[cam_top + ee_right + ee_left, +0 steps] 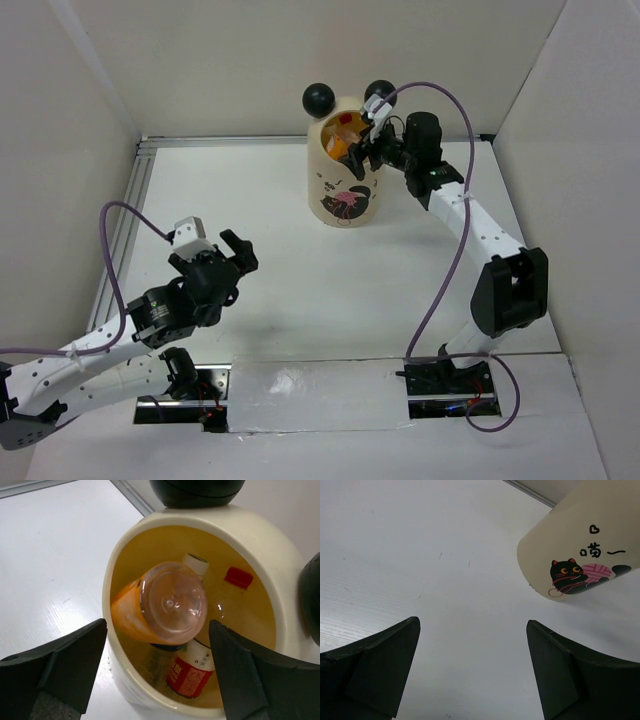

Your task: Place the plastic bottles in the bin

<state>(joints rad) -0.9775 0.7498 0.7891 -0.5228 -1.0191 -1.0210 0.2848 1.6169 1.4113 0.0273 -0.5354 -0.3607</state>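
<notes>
One bin [340, 185], at least four bottles [172, 602] showing.

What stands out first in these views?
The cream bin with black ball ears stands at the far middle of the table, and the right gripper is open just above its mouth. Inside, an orange bottle lies base-up over a red-labelled bottle. The left gripper hangs open, near left.

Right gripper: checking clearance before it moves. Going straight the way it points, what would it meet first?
Most likely the orange bottle, its base facing the open right gripper, sitting in the mouth of the bin; how far off is unclear.
</notes>
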